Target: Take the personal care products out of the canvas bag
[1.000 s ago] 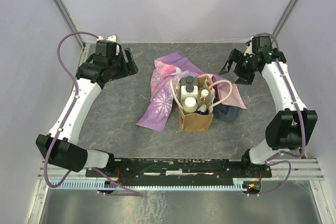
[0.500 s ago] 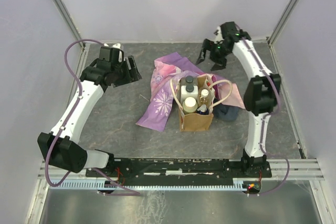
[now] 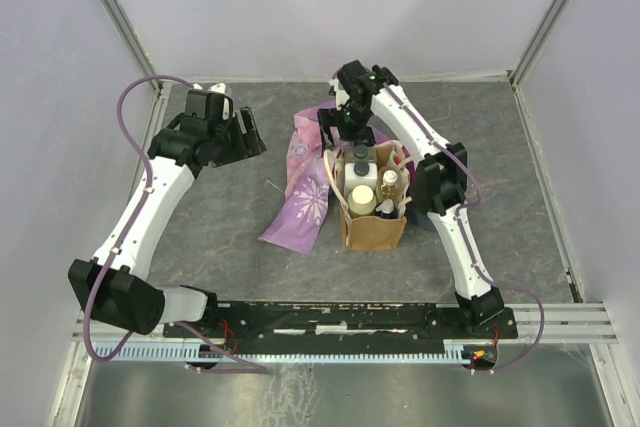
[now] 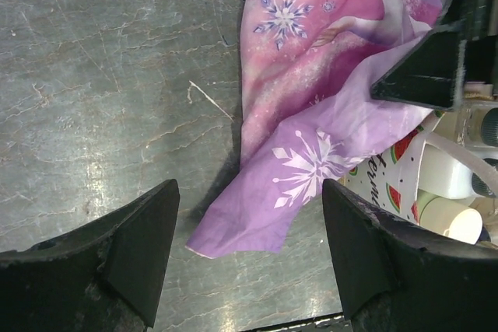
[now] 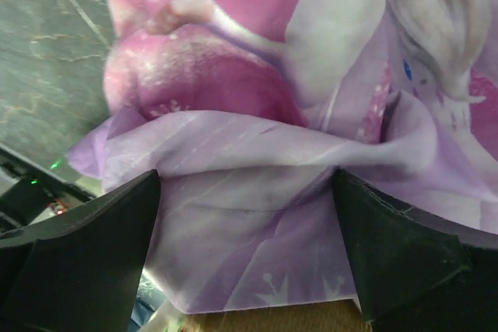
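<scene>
The canvas bag (image 3: 372,227) stands mid-table, tan with cream handles, its watermelon panel (image 4: 389,184) showing in the left wrist view. Upright inside it are the personal care products: a white boxy dark-capped bottle (image 3: 360,162), a cream-capped round one (image 3: 361,195) (image 4: 459,223), a slim yellowish one (image 3: 389,184) and a dark blue one (image 3: 385,209). My right gripper (image 3: 345,132) (image 5: 246,192) hangs open just behind the bag, low over the cloth, with the bag's tan edge (image 5: 311,320) below it. My left gripper (image 3: 245,135) (image 4: 249,215) is open and empty, off to the bag's left.
A purple-pink floral cloth (image 3: 310,187) (image 4: 311,114) (image 5: 257,114) lies crumpled under and behind the bag, spreading left toward the front. The right arm's elbow (image 3: 440,182) sits close to the bag's right side. Enclosure walls ring the grey table (image 3: 220,217).
The right arm has swung from the far right corner leftwards to just behind the bag, over the cloth. The left arm has hardly moved. Both grippers stay open.
</scene>
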### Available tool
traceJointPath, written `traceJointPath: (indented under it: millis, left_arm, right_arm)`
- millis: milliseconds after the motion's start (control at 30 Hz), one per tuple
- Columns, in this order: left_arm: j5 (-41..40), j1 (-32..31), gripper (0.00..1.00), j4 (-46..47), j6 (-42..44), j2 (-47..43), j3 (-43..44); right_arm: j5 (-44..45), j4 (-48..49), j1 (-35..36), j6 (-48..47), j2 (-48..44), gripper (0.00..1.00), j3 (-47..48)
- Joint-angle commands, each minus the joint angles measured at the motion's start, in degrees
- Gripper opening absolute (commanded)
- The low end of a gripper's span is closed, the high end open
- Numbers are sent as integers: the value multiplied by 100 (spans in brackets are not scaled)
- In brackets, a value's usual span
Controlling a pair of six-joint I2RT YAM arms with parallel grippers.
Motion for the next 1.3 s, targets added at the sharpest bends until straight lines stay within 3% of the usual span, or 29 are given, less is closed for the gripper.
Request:
traceJointPath:
  millis: [0, 133, 333, 733, 1033, 1267]
  left_arm:
    - [164, 31, 80, 164, 26, -156, -15]
    - [166, 35, 80, 139, 31, -236, 2]
    - [134, 32, 80, 26, 23, -394, 74]
    - [103, 31, 80, -86, 6, -573, 167]
    - [125, 31, 80, -125, -8, -591, 130]
    - [69, 30, 80, -117, -28, -631, 83]
  right_arm:
    - [586, -921, 69, -333, 493, 100, 419]
    - [1104, -1136, -102, -304, 752, 100, 383]
    - [1281, -1389, -943, -102, 982, 100, 395]
    - [2357, -1115, -2698, -16, 23, 100, -491]
    - [3726, -800, -3860, 157, -897, 100, -2063]
    - [4677, -482, -3526, 343, -2271, 100, -2029]
